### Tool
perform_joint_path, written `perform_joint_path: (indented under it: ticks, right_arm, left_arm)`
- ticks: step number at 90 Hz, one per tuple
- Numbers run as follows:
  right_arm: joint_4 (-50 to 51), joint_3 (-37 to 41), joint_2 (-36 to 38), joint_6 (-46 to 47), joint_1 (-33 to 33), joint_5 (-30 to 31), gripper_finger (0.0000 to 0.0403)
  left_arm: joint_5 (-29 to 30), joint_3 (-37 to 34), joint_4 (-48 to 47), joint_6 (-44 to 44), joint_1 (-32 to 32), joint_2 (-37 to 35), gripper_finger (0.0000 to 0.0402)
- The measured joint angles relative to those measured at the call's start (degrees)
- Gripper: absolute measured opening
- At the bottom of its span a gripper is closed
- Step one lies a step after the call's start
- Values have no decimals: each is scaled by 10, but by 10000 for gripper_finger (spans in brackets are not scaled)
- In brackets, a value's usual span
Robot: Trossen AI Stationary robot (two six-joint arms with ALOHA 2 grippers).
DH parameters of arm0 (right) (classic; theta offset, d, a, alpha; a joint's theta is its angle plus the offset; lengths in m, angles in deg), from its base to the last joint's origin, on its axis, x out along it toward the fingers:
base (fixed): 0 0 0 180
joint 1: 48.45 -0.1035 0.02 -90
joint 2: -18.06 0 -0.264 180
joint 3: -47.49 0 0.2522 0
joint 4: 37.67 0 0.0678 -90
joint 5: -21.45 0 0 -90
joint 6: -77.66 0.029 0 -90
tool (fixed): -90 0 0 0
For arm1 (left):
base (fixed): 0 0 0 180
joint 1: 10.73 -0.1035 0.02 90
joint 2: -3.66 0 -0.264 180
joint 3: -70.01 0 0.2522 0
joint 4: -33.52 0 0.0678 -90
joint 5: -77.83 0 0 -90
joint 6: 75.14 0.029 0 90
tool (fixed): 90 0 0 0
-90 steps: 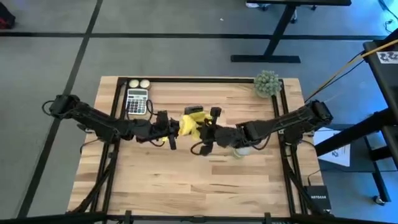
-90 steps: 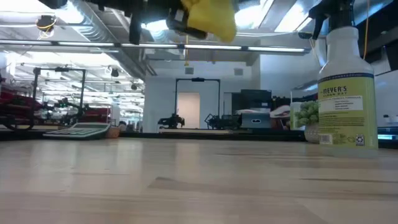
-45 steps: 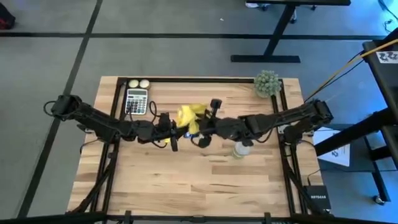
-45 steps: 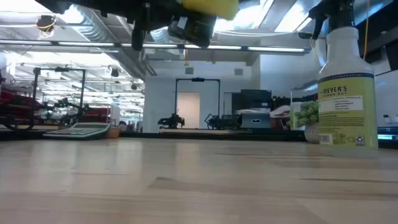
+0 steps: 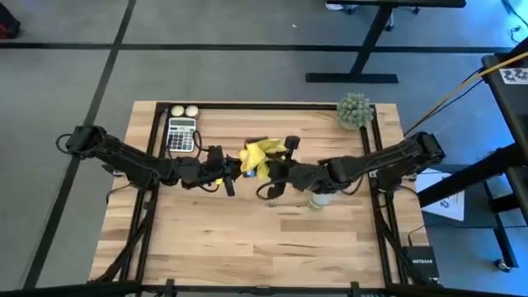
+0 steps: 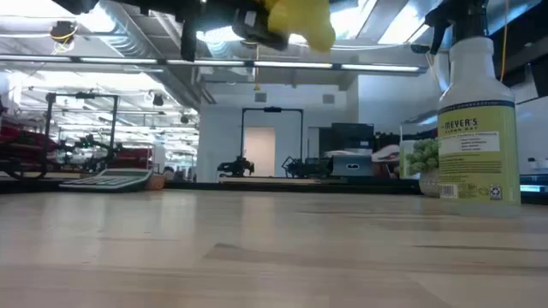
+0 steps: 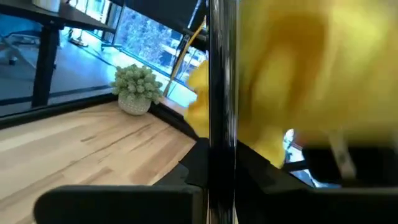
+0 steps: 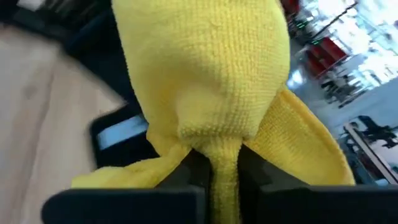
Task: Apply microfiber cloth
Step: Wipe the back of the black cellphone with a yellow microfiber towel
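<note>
Both arms meet above the middle of the table. My right gripper [image 5: 277,167] is shut on the bright yellow microfiber cloth [image 5: 261,154], which also shows high in the low view [image 6: 301,20]. My left gripper [image 5: 232,172] is shut on a black smartphone, seen edge-on as a thin dark bar [image 7: 222,93] in the left wrist view. The cloth [image 7: 298,81] lies against one face of the phone. In the right wrist view the phone [image 8: 115,134] shows behind the cloth [image 8: 205,68]. Both things hang well clear of the table. My left gripper holds the smartphone by its lower end [image 7: 219,163] between the two fingers, coming level from the table's left. The phone stands on edge, clear of the table. My right gripper pinches a bunched fold of the cloth [image 8: 222,157] between its two fingers, coming level from the table's right. The rest of the cloth bulges beyond the fingertips against the phone, clear of the table.
A calculator [image 5: 181,134] and two small balls [image 5: 184,110] lie at the far left of the table. A small green plant [image 5: 355,110] stands at the far right corner. A spray bottle [image 6: 478,120] stands under the right arm [image 5: 320,198].
My right gripper has moved the cloth against the phone: first toward the table's far edge and upward, then back a little toward the right edge and down. The cloth stays bunched in the hold. My left gripper has kept the phone nearly still.
</note>
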Motion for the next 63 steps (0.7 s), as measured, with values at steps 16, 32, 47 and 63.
perform_joint_path:
  ticks: [16,32,47,63]
  right_arm:
    - [17,-2,-8,63,0,-51,14]
    - [14,17,-53,130,-4,-101,14]
    - [6,18,-77,135,-16,-91,14]
    - [-24,22,-81,123,-26,-144,14]
  left_arm:
    - [-5,0,2,0,0,2,19]
    - [5,-4,-5,3,1,4,19]
    - [15,-4,-4,-2,1,4,19]
    - [23,0,27,-9,1,2,19]
